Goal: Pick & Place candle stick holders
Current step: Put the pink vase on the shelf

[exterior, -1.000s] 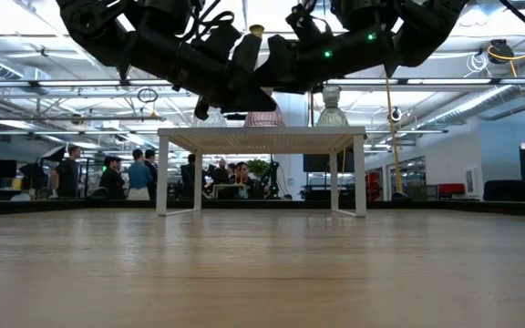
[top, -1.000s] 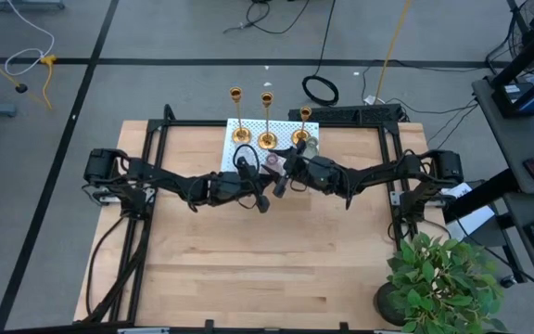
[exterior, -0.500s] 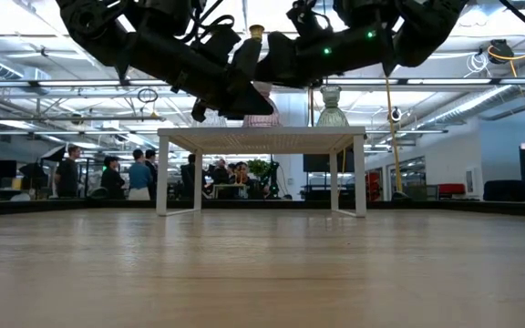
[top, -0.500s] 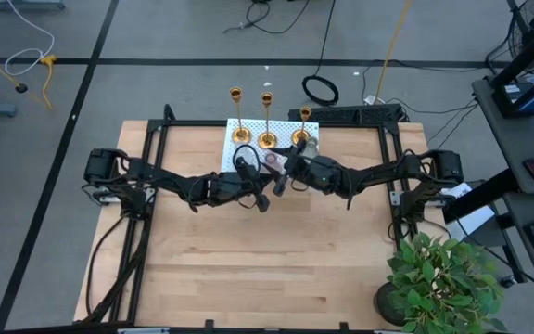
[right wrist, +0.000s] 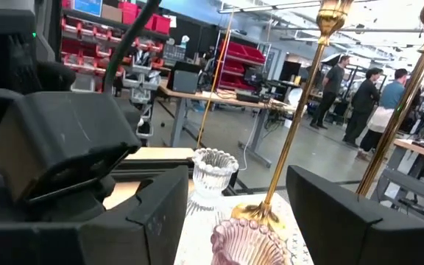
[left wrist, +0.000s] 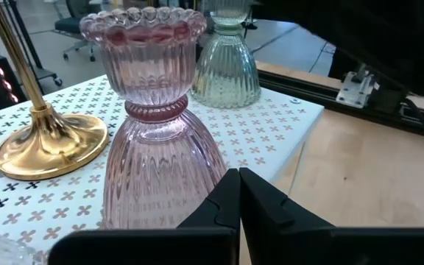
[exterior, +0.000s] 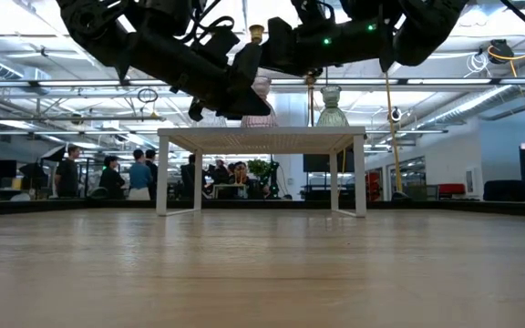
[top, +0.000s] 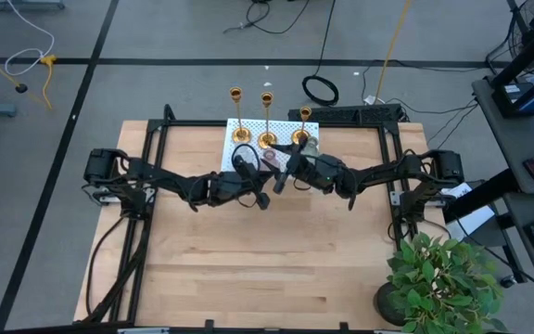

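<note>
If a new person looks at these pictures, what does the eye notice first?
Three gold candle stick holders stand in a row on a white patterned stand at the table's far edge. Just before them, the left gripper, shut, and the right gripper, open, meet above a pink ribbed glass holder.

You're looking at two dark, near-black arms built from chunky jointed segments, with black cables looped along them. The left arm [top: 170, 186] and right arm [top: 387, 174] each sit on a blocky black base. In the low view a small green light glows on the right arm's housing. The fingers [left wrist: 267, 210] are matte black moulded plastic with angular edges.
</note>
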Controlling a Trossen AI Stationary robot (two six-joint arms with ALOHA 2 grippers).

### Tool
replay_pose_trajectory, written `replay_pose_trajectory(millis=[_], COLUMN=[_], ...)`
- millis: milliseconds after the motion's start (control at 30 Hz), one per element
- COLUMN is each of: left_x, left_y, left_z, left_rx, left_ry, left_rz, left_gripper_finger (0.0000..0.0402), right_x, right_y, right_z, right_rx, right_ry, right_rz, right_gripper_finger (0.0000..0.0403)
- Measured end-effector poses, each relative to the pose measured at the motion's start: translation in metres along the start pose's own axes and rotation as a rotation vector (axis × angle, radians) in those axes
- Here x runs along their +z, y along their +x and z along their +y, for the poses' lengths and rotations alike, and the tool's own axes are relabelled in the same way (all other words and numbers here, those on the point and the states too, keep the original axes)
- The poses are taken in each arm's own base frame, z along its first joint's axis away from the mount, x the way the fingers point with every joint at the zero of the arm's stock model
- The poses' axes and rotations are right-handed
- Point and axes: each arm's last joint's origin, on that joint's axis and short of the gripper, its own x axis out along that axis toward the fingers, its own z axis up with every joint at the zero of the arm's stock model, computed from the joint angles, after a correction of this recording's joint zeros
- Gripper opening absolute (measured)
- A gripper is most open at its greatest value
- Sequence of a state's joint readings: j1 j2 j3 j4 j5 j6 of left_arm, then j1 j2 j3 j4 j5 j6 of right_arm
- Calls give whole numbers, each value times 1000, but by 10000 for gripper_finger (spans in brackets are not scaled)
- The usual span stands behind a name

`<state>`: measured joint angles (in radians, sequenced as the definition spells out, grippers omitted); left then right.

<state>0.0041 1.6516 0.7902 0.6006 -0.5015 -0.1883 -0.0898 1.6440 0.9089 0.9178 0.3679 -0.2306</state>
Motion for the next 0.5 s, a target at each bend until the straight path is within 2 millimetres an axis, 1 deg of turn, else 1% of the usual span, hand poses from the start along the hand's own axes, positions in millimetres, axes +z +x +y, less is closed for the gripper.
replay_pose_trajectory(millis=[167, 267, 433, 500], left_x=[1, 1, 2, 4], left_y=[2, 4, 4, 3], left_z=[4, 7, 9, 7], left_rx=[13, 24, 28, 17], left_ry=[-2, -4, -8, -8], left_rz=[-1, -2, -8, -24], left_gripper_finger=[4, 4, 7, 6], right_x=[4, 5, 14, 20], right_y=[0, 0, -4, -7], right_z=[-1, -1, -5, -7], right_rx=[-11, -12, -15, -11], right_ry=[13, -7, -18, -31], right_rz=[-42, -44, -54, -47], right_gripper_finger=[222, 222, 222, 222])
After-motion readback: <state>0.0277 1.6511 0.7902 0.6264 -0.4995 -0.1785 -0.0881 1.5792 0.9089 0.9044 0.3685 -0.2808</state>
